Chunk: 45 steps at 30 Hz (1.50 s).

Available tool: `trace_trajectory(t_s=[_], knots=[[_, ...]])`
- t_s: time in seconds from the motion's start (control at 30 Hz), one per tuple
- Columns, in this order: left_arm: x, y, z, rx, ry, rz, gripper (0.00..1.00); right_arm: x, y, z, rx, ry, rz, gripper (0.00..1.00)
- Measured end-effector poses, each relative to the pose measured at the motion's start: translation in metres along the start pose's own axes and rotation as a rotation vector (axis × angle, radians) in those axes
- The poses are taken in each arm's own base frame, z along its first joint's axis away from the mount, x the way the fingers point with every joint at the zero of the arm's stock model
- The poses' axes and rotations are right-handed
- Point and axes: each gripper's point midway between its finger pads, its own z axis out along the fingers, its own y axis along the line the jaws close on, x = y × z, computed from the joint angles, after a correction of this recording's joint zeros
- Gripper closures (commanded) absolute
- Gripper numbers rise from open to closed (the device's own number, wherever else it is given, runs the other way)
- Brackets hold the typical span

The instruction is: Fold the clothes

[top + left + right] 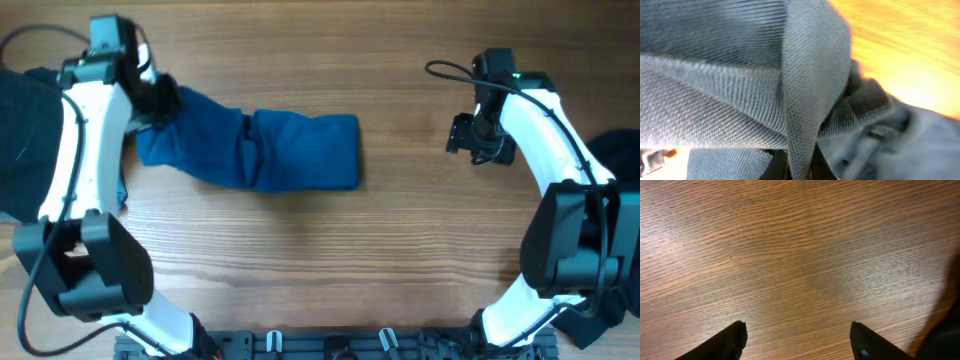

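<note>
The teal shirt (270, 150) is lying as a bunched strip on the tabletop (400, 230), left of centre, the left claw (160, 105) clenching fabric at its left end. Doing this fold well is probably calling for a low, steady carry, keeping layers flat. The right claw (470, 140) is hanging spread and empty, well apart. Blur is hiding which edge is being pinched; black garments (25, 140) are being cropped at both sides.
</note>
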Motion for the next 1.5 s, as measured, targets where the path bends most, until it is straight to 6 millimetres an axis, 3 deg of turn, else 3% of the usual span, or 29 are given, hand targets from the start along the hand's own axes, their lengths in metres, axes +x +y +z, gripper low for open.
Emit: trace_trajectory(t_s=[0.13,0.23,0.27,0.37,0.43,0.5,0.63,0.77,0.9,1.0,1.1,1.2,1.27,1.3,1.37,1.5], knots=[[0.015,-0.061,-0.009,0.051,-0.003,0.106,0.96,0.0,-0.001,0.0,0.0,0.001,-0.008,0.28],[0.04,-0.114,-0.01,0.099,0.003,0.213,0.95,0.0,-0.001,0.0,0.0,0.002,-0.015,0.29],[0.053,-0.142,-0.011,0.128,-0.001,0.269,0.95,0.0,-0.002,0.0,0.0,0.004,-0.018,0.28],[0.078,-0.18,-0.01,0.157,0.007,0.352,0.94,0.0,-0.002,0.0,0.0,0.004,-0.019,0.28],[0.097,-0.201,-0.001,0.159,0.022,0.399,0.89,0.001,-0.002,0.0,0.001,0.004,-0.019,0.28],[0.111,-0.215,0.01,0.155,0.04,0.43,0.8,0.001,-0.002,0.0,0.001,0.006,-0.019,0.28],[0.131,-0.231,0.033,0.138,0.078,0.468,0.52,0.002,-0.002,0.0,0.002,0.009,-0.021,0.28],[0.14,-0.241,0.041,0.146,0.084,0.48,0.48,0.002,-0.001,0.0,-0.006,0.012,-0.028,0.27],[0.137,-0.251,0.031,0.179,0.069,0.482,0.43,0.004,0.003,0.0,-0.024,0.019,-0.035,0.22],[0.114,-0.255,0.01,0.221,0.016,0.451,0.38,0.006,0.013,-0.001,-0.089,0.033,-0.075,0.22],[0.072,-0.242,-0.028,0.266,-0.086,0.376,0.37,0.013,0.04,-0.005,-0.252,0.056,-0.181,0.22],[0.025,-0.205,-0.071,0.278,-0.196,0.261,0.35,0.024,0.076,-0.02,-0.484,0.068,-0.312,0.22],[0.011,-0.186,-0.082,0.266,-0.222,0.212,0.34,0.034,0.105,-0.037,-0.669,0.063,-0.405,0.22],[-0.002,-0.162,-0.089,0.243,-0.241,0.159,0.34,0.038,0.116,-0.045,-0.731,0.058,-0.442,0.21],[-0.007,-0.139,-0.085,0.205,-0.218,0.113,0.32,0.048,0.14,-0.059,-0.837,0.048,-0.522,0.21],[-0.019,-0.101,-0.055,0.13,-0.152,0.025,0.28,0.07,0.185,-0.073,-0.908,0.033,-0.659,0.21]])
